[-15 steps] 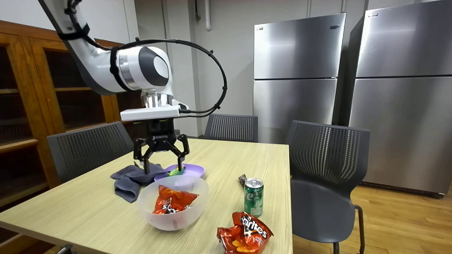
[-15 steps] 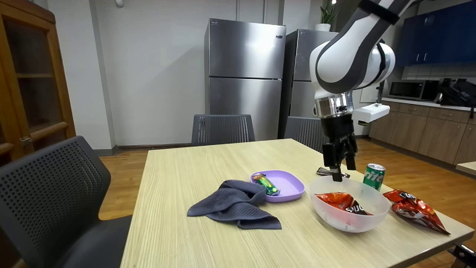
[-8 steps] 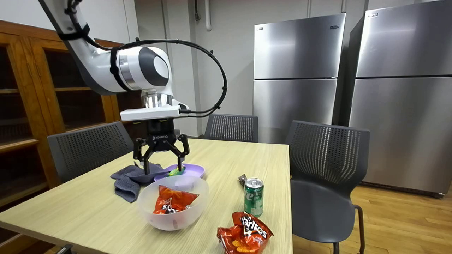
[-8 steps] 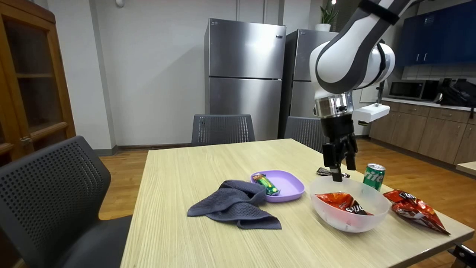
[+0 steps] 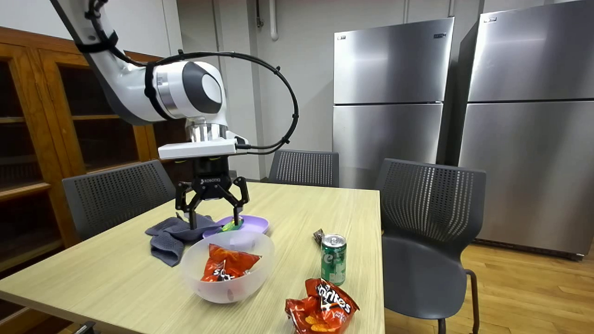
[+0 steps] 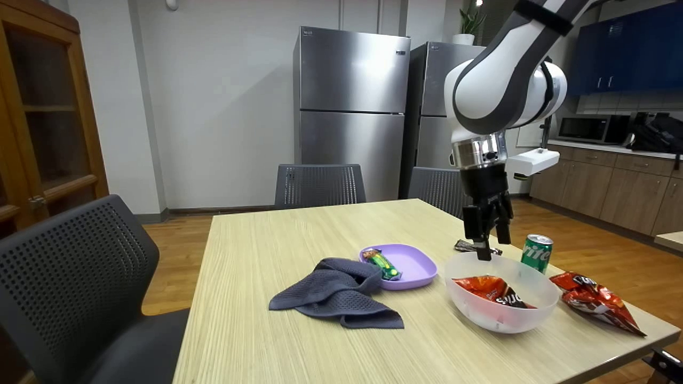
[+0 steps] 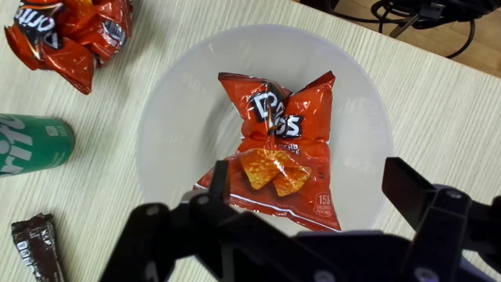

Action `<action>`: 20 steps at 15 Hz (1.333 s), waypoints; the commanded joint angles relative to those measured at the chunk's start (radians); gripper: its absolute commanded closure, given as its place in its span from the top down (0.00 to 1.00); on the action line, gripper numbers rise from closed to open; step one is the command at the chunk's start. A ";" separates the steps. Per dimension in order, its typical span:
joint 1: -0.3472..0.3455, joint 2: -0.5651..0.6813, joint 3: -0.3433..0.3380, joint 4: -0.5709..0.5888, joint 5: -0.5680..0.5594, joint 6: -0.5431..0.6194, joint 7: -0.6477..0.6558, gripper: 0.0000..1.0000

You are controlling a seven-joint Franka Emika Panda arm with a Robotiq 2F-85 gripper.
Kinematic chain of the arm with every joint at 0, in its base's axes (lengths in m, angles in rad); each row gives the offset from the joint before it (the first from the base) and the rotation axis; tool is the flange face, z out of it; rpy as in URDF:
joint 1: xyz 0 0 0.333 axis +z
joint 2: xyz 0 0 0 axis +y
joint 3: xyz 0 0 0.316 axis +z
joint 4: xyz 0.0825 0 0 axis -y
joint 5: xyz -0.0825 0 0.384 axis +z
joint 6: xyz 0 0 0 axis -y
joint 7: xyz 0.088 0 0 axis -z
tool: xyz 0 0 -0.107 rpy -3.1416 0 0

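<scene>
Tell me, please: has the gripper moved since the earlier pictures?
No. In both exterior views, the gripper, with its jaws open, shows no visible shift in any direction against the table.

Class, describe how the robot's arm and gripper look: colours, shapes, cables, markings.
The arm is white with dark grey panels and black straps; a black cable loops from it. Below its silver collar sits a white, bar-shaped housing. The gripper is black, with jointed linkages, two fingers and pale ROBOTIQ lettering.
</scene>
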 commanded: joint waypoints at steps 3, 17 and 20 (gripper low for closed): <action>-0.034 -0.061 -0.017 -0.050 0.045 0.042 -0.036 1.00; -0.206 -0.162 -0.212 -0.153 0.011 0.124 -0.263 1.00; -0.216 -0.153 -0.232 -0.180 -0.094 0.185 -0.244 1.00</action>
